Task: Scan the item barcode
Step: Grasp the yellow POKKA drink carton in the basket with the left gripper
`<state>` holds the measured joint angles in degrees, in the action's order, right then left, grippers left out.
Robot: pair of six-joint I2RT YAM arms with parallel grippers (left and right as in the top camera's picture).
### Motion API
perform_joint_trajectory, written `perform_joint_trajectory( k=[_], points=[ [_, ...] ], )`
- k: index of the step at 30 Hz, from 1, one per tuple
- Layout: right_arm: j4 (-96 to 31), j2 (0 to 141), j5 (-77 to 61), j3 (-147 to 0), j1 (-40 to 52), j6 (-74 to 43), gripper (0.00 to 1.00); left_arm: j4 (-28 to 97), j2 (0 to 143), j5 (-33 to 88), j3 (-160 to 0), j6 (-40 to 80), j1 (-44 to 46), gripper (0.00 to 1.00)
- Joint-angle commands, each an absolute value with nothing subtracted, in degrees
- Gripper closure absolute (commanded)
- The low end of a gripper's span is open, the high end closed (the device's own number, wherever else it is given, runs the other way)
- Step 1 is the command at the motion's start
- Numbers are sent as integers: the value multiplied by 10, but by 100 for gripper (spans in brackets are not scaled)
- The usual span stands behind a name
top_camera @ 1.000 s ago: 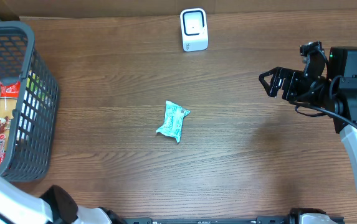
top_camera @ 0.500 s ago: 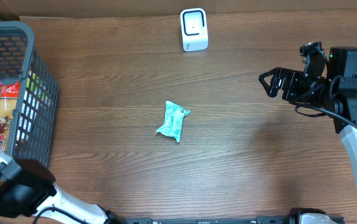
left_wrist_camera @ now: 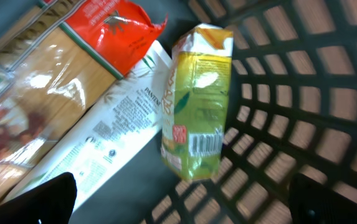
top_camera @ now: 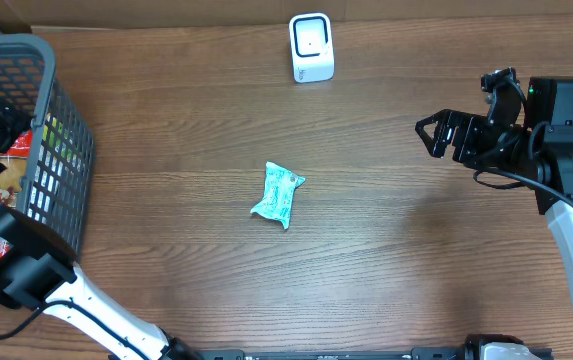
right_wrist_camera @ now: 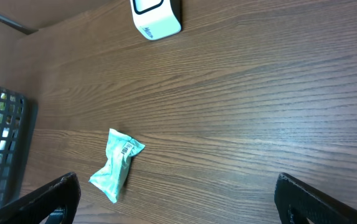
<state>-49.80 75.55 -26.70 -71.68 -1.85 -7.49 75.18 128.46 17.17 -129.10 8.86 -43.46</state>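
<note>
Fingers of the left gripper (left_wrist_camera: 187,199) stand spread wide with nothing between them, released and poised inside the basket (left_wrist_camera: 303,93); just ahead of that gap lies a yellow-green carton (left_wrist_camera: 197,102), glossy and flat-sided, folded at its far end, with its barcode (left_wrist_camera: 205,144) facing up toward the wrist; that placement suggests the gripper is lined up to pick this carton as the item to scan, though that is a judgement only. Touching the carton on the gripper's left is a long white tube (left_wrist_camera: 103,146), printed with fine text; further left, a pasta packet (left_wrist_camera: 41,93) in clear shiny film with a crinkled red end (left_wrist_camera: 113,22). To the right of the fingers the basket wall rises as a dark plastic grid, which leaves little room on that side.

Well apart, the right gripper (top_camera: 428,135) hangs above the table (top_camera: 366,260) with its jaws parted and empty, probably waiting clear of the work. Out in front of it, a teal packet (top_camera: 279,194), puffy and crumpled, lies flat on the wood-grain top; ahead and off to one side, the scanner (top_camera: 311,47), a small white rounded block, stands upright near the table's edge, its face turned toward the arms.
</note>
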Motion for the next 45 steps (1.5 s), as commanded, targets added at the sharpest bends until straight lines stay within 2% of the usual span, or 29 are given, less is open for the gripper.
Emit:
perform_joint_trajectory(
  k=[1,19,22,24,26,28,29,36,45],
  points=[
    [-498,756,-266,-728,-19,-75,0,719,1294,170,-1264,88,-427,0],
    [-501,756,-266,-728,-19,-75,0,496,1295,163,-1043,77,-397,1],
    [-501,756,-266,-728,-19,-75,0,481,1295,161,-1031,77,-395,10],
    [-501,756,-266,-728,-19,-75,0,480,1295,161,-1031,74,-395,25],
    [-500,756,-266,-728,-19,-75,0,480,1295,161,-1031,72,-396,50],
    [-500,756,-266,-728,-19,-75,0,480,1295,161,-1031,73,-397,88],
    [-500,756,-266,-728,-19,-75,0,480,1295,161,-1031,73,-397,96],
    [-498,756,-266,-728,-19,-75,0,502,1294,174,-1055,73,-398,96],
    [-497,756,-266,-728,-19,-75,0,683,1293,195,-1293,72,-401,96]
  ],
)
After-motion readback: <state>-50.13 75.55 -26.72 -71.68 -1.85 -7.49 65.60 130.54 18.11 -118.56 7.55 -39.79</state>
